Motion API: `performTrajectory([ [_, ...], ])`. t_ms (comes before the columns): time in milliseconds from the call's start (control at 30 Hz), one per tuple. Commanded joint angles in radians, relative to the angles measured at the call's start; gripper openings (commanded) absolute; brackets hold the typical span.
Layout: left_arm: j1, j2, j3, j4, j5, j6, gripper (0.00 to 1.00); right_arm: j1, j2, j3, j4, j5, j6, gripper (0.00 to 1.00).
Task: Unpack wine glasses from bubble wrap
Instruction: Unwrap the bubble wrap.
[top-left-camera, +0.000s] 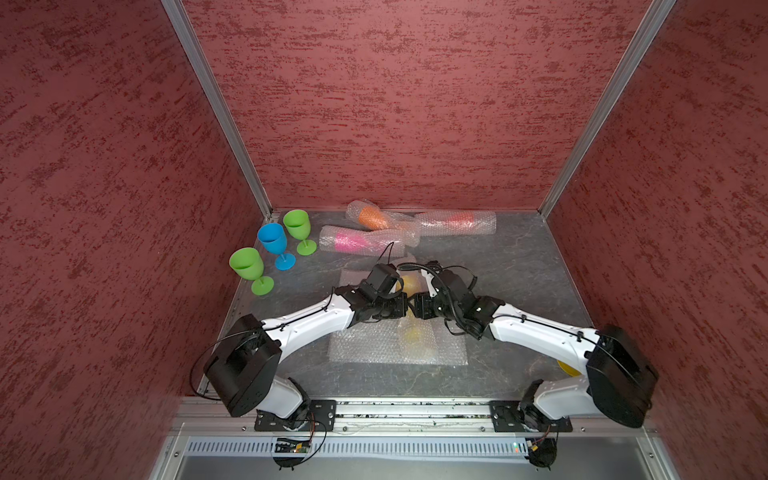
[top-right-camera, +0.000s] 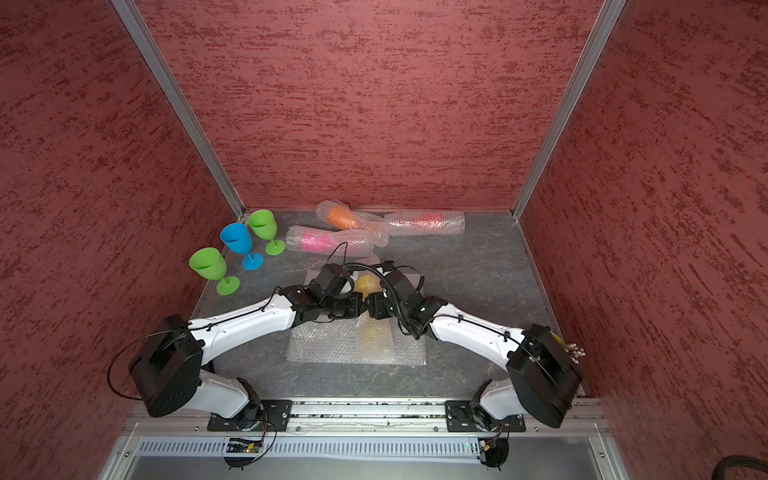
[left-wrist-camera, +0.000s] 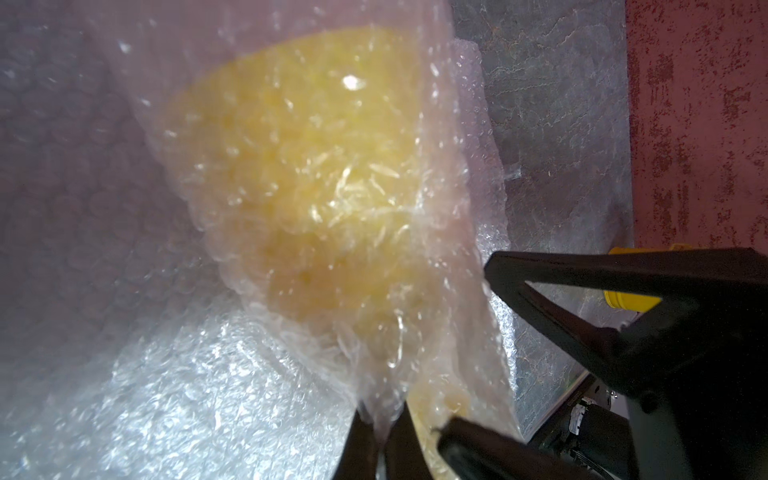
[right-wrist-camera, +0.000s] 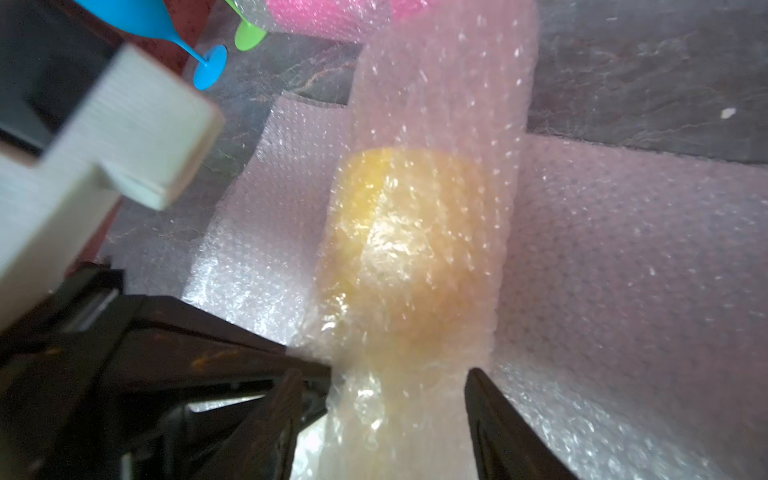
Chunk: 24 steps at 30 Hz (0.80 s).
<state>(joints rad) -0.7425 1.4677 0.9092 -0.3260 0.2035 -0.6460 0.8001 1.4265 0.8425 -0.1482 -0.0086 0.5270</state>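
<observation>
We are working on the yellow goblet, which lies mid-tabletop inside its bubble wrap roll, on top of flat bubble wrap sheets. The left gripper has its jaws together, pinching an edge of that roll near the goblet's bowl. The right gripper has its jaws apart, one on each side of the wrapped stem, and we judge it is not yet holding.

The main risk, as we read it, is that nothing anchors the goblet. If the left arm pulls now, the whole roll may drag along instead of unwinding, or the thin film may slip or tear out of the pinch.

The two grippers sit almost nose to nose, so a careless move could knock them together.

A goblet that comes free suddenly could roll toward the blue goblet and the two green goblets standing at the far left.

The loose sheets underneath could also get caught in the right jaws.

The pink, orange and red goblets wait wrapped at the back.
</observation>
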Motion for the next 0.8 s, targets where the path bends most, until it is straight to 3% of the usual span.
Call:
performTrajectory([
  [0, -0.001, -0.033, 0.035, -0.009, -0.007, 0.024, 0.03, -0.005, 0.021, 0.015, -0.004, 0.006, -0.016, 0.57],
  [400, 0.000, -0.036, 0.092, -0.120, -0.050, 0.098, 0.00, -0.007, -0.031, 0.011, -0.028, 0.169, -0.021, 0.10],
  [600, 0.002, -0.048, 0.124, -0.180, -0.092, 0.144, 0.00, -0.024, -0.073, -0.019, -0.023, 0.191, -0.009, 0.00],
  [767, 0.009, -0.047, 0.129, -0.209, -0.120, 0.157, 0.00, -0.076, -0.130, -0.074, 0.015, 0.158, 0.029, 0.00],
])
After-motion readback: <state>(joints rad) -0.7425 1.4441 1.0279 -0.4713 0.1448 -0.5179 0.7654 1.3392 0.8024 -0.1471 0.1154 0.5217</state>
